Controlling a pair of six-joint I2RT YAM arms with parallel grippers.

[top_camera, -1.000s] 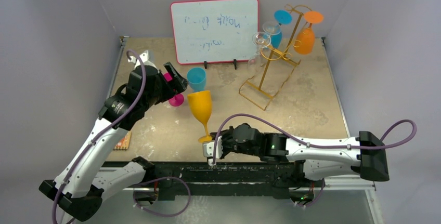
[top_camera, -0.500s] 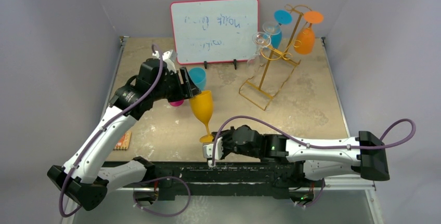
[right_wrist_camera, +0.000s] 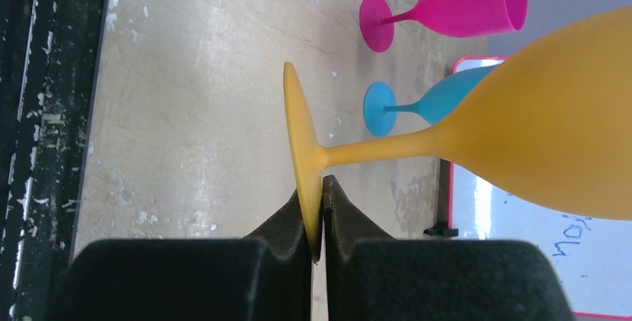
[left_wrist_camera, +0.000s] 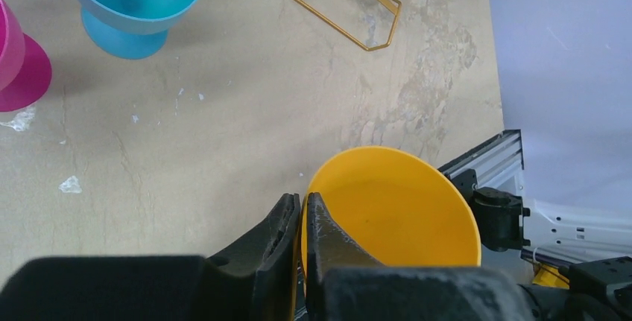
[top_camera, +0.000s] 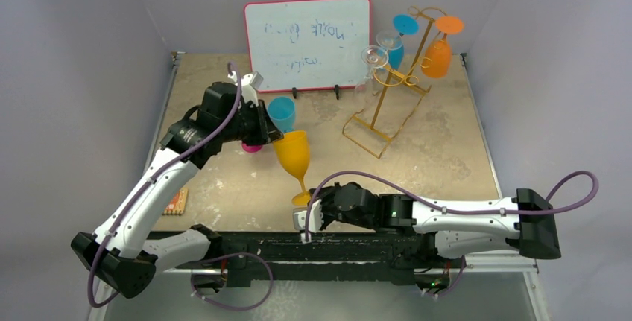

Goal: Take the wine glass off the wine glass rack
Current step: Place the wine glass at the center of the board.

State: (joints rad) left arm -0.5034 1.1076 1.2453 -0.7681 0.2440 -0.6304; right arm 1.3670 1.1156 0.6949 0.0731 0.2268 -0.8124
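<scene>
A yellow wine glass [top_camera: 293,153] is held in the air off the rack, tilted, near the table's front edge. My left gripper [top_camera: 276,140] is shut on its rim; in the left wrist view the fingers [left_wrist_camera: 302,198] pinch the bowl's [left_wrist_camera: 395,202] wall, one inside and one outside. My right gripper [top_camera: 305,213] is shut on the glass's foot [right_wrist_camera: 304,150], which sits edge-on between the fingers [right_wrist_camera: 313,187]. The gold wine glass rack [top_camera: 387,101] stands at the back right. An orange glass [top_camera: 436,56], a blue glass [top_camera: 395,49] and two clear glasses [top_camera: 375,56] hang on it.
A blue glass [top_camera: 282,112] and a pink glass [top_camera: 252,144] stand on the table just behind the left gripper. A red-framed whiteboard [top_camera: 307,42] leans at the back. A small brown object [top_camera: 177,202] lies at the table's left front edge.
My left gripper moved right to the yellow glass and closed on its rim. The glass shifted slightly right. The right gripper stayed on the foot.
</scene>
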